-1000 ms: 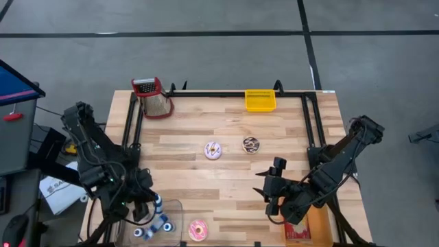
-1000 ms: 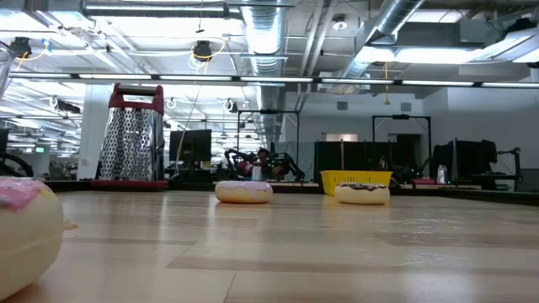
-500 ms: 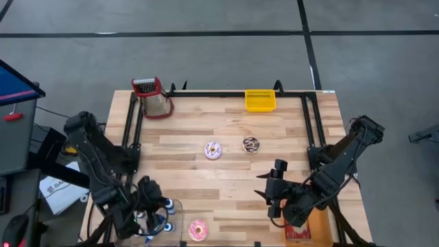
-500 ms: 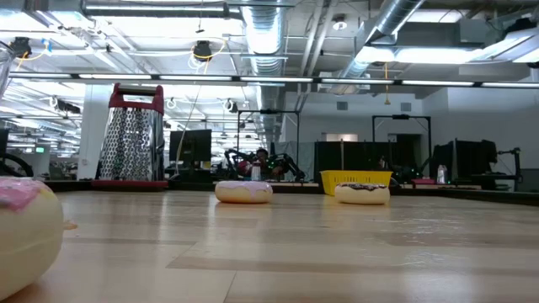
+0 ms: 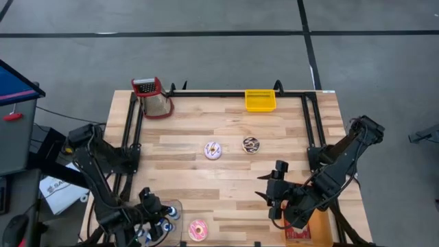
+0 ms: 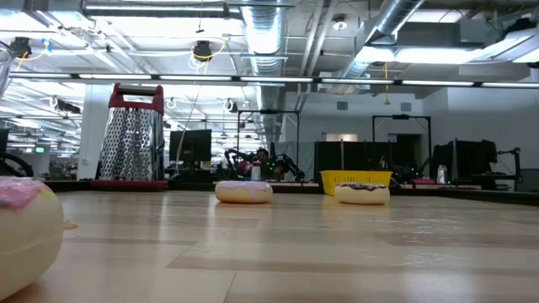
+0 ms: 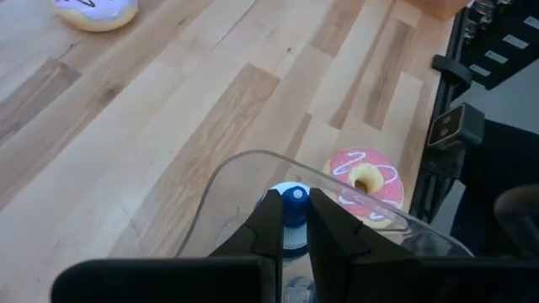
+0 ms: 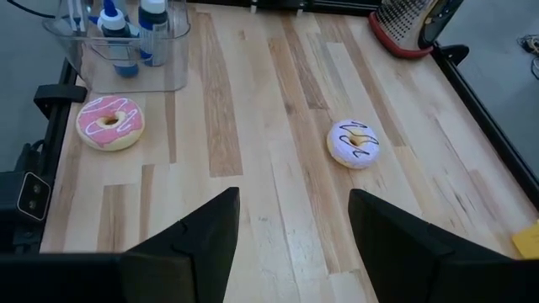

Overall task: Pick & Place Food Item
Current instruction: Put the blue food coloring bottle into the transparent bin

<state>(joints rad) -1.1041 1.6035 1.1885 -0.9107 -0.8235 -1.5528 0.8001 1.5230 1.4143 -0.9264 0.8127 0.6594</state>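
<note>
From above, the left gripper (image 5: 152, 214) has come down near the table's near-left corner, over a clear container (image 5: 167, 223) of bottles. Beside it lies the pink donut (image 5: 198, 230), untouched. The right gripper (image 5: 274, 193) waits over the near right.

The low view is unchanged: pink donut (image 6: 25, 223) close by.

The left wrist shows fingers together, holding a bottle, bottles beneath. The right wrist shows fingers apart, empty; the left has already picked up a bottle.
</note>
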